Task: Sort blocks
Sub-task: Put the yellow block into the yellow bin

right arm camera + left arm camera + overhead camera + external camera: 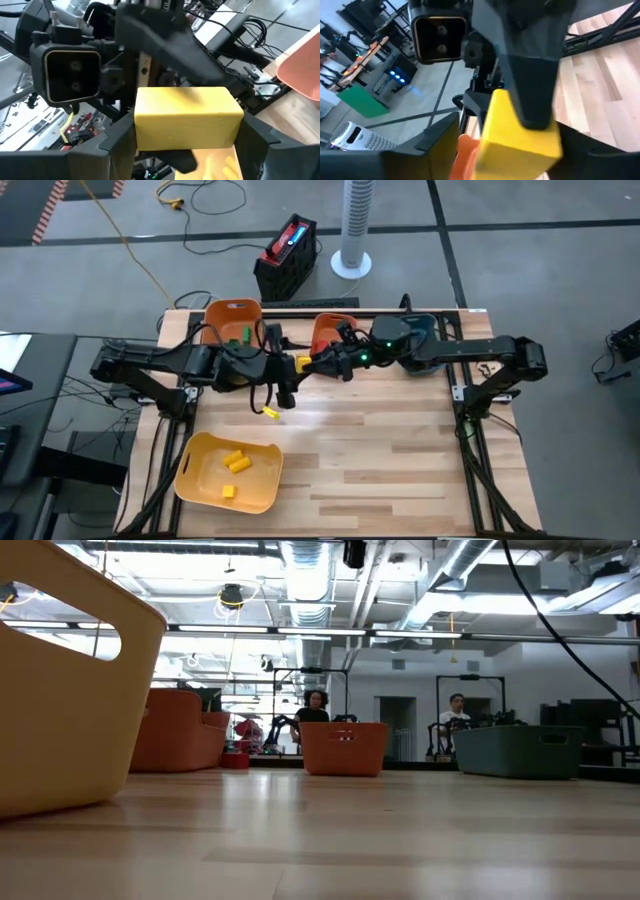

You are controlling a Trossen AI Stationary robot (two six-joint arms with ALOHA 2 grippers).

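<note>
- Looking down from the high cam, you have both arms meeting over the far-centre of the light wooden table (380, 460), tips nearly nose to nose.
- The right gripper (312, 362) has its two dark fingers (117, 137) closed on the ends of a small yellow plastic toy brick (187, 117). The brick is held clear of the tabletop, btwn the two grippers (303, 363).
- The left gripper (293, 366) is right up against the same brick. Its wrist cam shows the brick (517, 135) filling the space ahead of it, w/ a dark finger (532, 95) of the other arm across the brick's face. You can't tell from these views whether the left one has a grip or stands clear.
- A yellow tag is on the left arm's cable, near the left gripper and on the front side of it.
- The yellow plastic bin (195, 480) at the front-left corner holds three more yellow bricks (233, 460).
- The orange plastic bin (232, 312) at back-left has what looks like a green brick (240, 335) in it, though that is small and partly under the left arm.
- A smaller orange bin (326, 328) sits at back-centre and a teal plastic bin (515, 752) at back-right, mostly under the right arm.
- Two people (313, 705) show in the room beyond the table, well apart from the robot.
</note>
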